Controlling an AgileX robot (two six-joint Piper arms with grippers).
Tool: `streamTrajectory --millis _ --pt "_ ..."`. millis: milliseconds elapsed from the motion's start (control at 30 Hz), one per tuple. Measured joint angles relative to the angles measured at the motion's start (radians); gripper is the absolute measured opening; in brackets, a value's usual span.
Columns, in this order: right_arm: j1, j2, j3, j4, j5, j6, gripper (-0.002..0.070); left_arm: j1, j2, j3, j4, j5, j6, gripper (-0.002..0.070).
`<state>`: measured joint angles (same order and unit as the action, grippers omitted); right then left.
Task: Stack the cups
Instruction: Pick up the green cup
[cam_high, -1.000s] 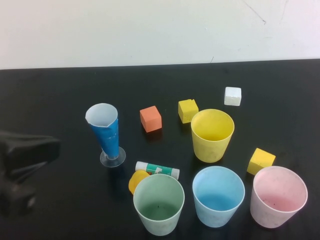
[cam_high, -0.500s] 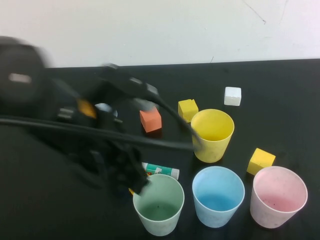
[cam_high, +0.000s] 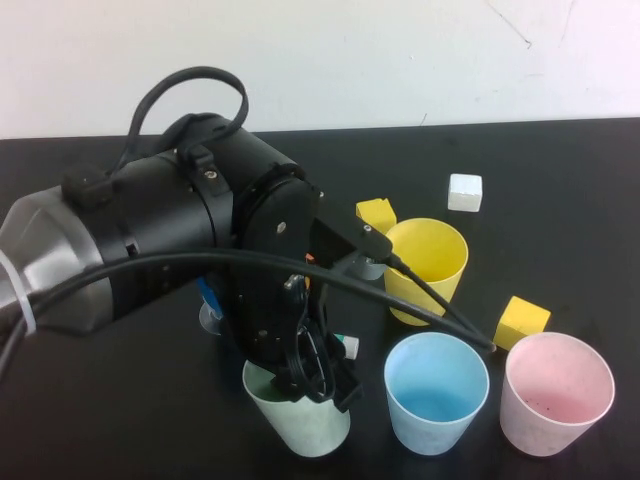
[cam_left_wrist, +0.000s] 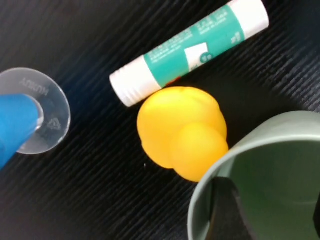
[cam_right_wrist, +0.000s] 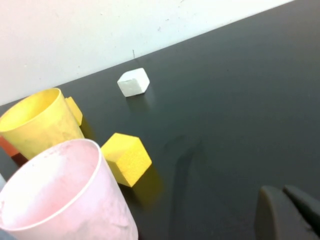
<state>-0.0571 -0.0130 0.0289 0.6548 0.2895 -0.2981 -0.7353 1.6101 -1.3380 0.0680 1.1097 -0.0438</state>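
Note:
Four cups stand on the black table: pale green (cam_high: 300, 428) at front left, light blue (cam_high: 437, 392) beside it, pink (cam_high: 556, 392) at front right, and yellow (cam_high: 430, 262) behind the blue one. My left gripper (cam_high: 316, 376) is open and reaches down over the green cup's rim. In the left wrist view, one finger (cam_left_wrist: 226, 212) is inside the green cup (cam_left_wrist: 270, 165) against its wall. My right gripper (cam_right_wrist: 287, 200) is shut and empty, low over bare table to the right of the pink cup (cam_right_wrist: 60, 200) and the yellow cup (cam_right_wrist: 37, 125). It is out of the high view.
A glue stick (cam_left_wrist: 190, 50) and a yellow round toy (cam_left_wrist: 182, 132) lie just behind the green cup. The blue cone's clear foot (cam_left_wrist: 35, 110) is close by. Yellow cubes (cam_high: 521, 320) (cam_high: 375, 212) and a white cube (cam_high: 465, 192) lie around the yellow cup. The left arm hides the middle left.
My left arm has swung in from the left edge, across the table and down onto the green cup. The green cup has tilted and shifted left; the other cups have not moved.

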Motion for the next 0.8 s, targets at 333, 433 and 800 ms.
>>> streamTrajectory --millis 333,433,800 --pt "0.000 0.000 0.000 0.001 0.000 -0.001 -0.0001 -0.001 0.011 -0.049 -0.025 -0.002 0.008 0.0362" --pt "0.000 0.000 0.000 0.002 0.000 -0.003 -0.0001 -0.001 -0.003 -0.082 -0.046 0.018 0.016 0.0363" --pt "0.000 0.000 0.000 0.002 0.000 -0.010 -0.0001 -0.001 -0.067 -0.132 -0.057 0.118 0.028 0.0363"
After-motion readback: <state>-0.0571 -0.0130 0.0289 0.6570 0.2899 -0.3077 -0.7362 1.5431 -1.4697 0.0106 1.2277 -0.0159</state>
